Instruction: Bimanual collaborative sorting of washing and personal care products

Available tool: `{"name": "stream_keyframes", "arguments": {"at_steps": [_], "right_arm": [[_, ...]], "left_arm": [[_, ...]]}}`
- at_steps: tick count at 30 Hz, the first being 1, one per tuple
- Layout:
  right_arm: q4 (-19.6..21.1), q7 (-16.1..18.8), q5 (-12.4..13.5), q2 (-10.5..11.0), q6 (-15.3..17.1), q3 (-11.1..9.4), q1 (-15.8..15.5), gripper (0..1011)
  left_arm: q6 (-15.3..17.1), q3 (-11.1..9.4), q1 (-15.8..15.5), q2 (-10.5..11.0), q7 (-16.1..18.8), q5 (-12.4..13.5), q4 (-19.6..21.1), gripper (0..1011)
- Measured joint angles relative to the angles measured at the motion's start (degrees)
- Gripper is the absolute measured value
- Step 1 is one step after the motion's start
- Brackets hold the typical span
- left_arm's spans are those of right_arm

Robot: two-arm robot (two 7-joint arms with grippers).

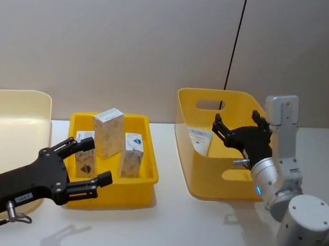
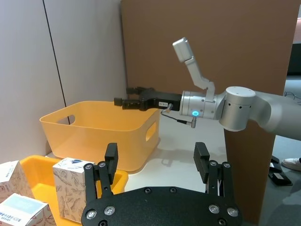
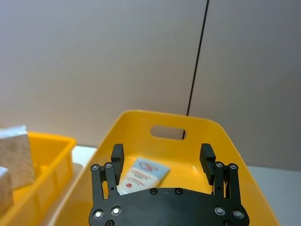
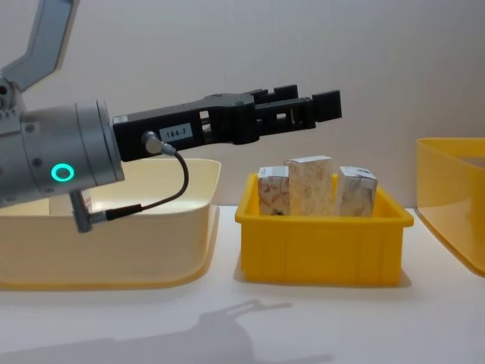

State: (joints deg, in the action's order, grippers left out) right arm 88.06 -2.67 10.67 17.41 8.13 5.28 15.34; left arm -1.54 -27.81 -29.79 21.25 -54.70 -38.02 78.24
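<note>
Three cartons point(image 1: 107, 130) stand upright in the small yellow tray point(image 1: 148, 182). The tallest is in the middle, and one shorter carton stands on each side of it. One tube point(image 1: 200, 139) lies inside the deep yellow bin point(image 1: 205, 190), close to its left wall. One cream bin point(image 1: 15, 116) stands to the left of the tray.

In the head view the left gripper point(image 1: 96, 162) seems to have its fingers on both sides of the left carton. The chest view shows this differently: the left gripper point(image 4: 311, 102) hangs above the tops of the cartons point(image 4: 309, 184) and does not touch them. The left wrist view shows its fingers point(image 2: 111, 157) spread wide with nothing between them.

The right gripper point(image 1: 237, 126) is over the right part of the deep yellow bin. In the right wrist view its fingers point(image 3: 117, 153) are also spread wide and hold nothing. There the tube point(image 3: 143, 173) shows a round red mark on its white face. The left wrist view shows the right gripper point(image 2: 124, 96) from the side, above the rim of the deep yellow bin point(image 2: 99, 136).
</note>
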Motion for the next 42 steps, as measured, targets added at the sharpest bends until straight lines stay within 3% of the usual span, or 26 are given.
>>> {"name": "stream_keyframes", "arguments": {"at_steps": [9,15,20,42], "right_arm": [[2.5,3.8,1.9,0.4,-5.1,-0.8,-1.5,1001],[2.7,3.8,2.0,0.5,-5.1,-0.6,-1.9,1001],[3.8,4.1,2.4,0.6,-5.1,0.3,-3.4,1001],[12.5,6.4,5.6,1.9,-6.2,7.2,-15.3,1001]], "left_arm": [[0.0,0.0,0.1,0.0,0.4,0.2,0.1,1003],[0.1,0.1,0.9,0.0,3.0,1.5,0.8,1003],[0.3,0.2,2.0,0.1,6.8,3.4,1.9,1003],[1.1,0.8,7.1,0.3,23.6,11.6,6.5,1003]]}}
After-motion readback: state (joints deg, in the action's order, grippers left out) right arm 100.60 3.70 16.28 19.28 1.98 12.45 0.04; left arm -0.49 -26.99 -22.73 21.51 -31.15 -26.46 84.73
